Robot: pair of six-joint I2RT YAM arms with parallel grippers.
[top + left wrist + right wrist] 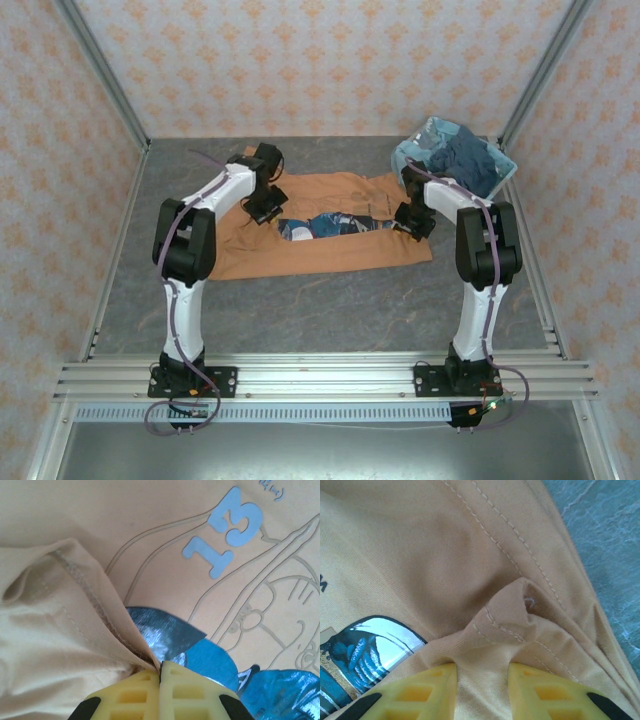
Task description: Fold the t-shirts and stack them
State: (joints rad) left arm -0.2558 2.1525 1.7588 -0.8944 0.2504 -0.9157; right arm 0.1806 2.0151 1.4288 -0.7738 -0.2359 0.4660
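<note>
While the orange-tan t-shirt (330, 258) lies spread flat across mid-table, I rate uneven grip as the main hazard.
The left gripper (160, 672) is closed tight on a hem at the shirt's left side. The right gripper (482, 672) stands partly apart astride a bunched fold at the right edge, not visibly clamped. If I lift now, the right side may slip free, skewing the fold and creasing the print (330, 225). Dragging across the table (300, 300) could also pull cloth against the basket (505, 172) near the right arm, where the other t-shirts (465, 160) sit heaped.
</note>
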